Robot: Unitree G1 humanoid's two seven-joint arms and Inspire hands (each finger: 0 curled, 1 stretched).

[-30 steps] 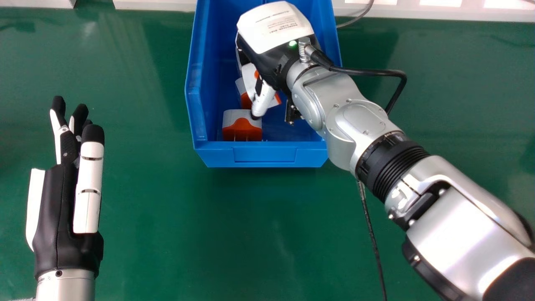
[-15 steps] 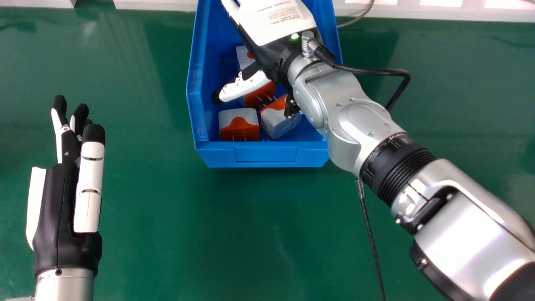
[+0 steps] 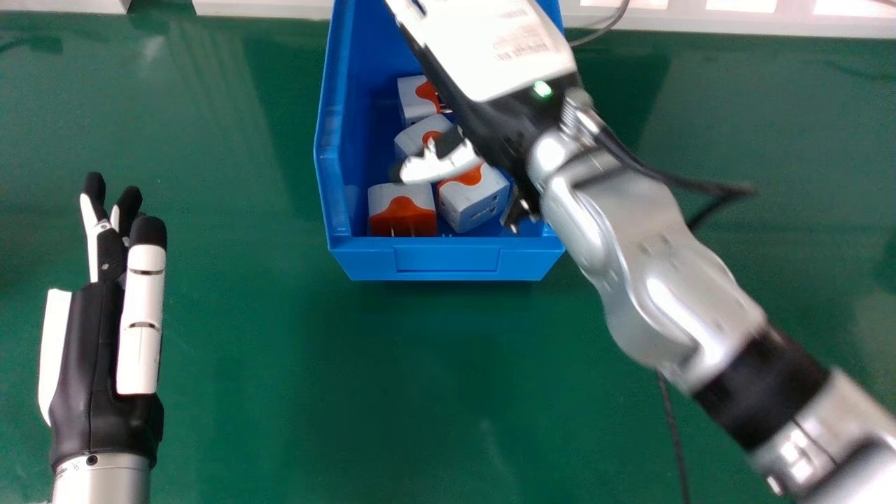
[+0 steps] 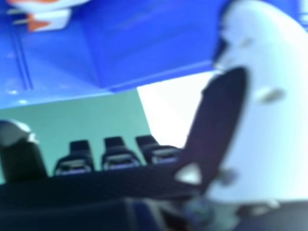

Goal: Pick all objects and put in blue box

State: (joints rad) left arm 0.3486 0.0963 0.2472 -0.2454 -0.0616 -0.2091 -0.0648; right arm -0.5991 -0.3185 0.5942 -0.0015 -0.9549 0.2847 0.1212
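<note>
Over the blue box (image 3: 448, 260) in the head view is my right hand (image 3: 490, 52), palm down and open, with its thumb out above the adapters. Several white and orange plug adapters lie inside: one (image 3: 402, 210) by the front wall, another (image 3: 476, 199) just right of it, a third (image 3: 420, 133) partly under the thumb and a fourth (image 3: 416, 99) farther back. My left hand (image 3: 94, 357) rests open at the left, holding nothing. In the right hand view, my right hand (image 4: 269, 139) shows its thumb beside the blue box (image 4: 139, 43), with an adapter (image 4: 50, 20) inside.
Green tabletop (image 3: 245, 336) surrounds the box. A black cable (image 3: 675, 434) crosses it beneath the right forearm, and a thin grey cable (image 3: 602, 29) runs behind the box. White structures (image 3: 266, 8) line the table's far edge.
My right hand has risen and turned slightly, and an adapter formerly under the hand now lies uncovered at the box's front. The right hand and forearm have shifted right.
</note>
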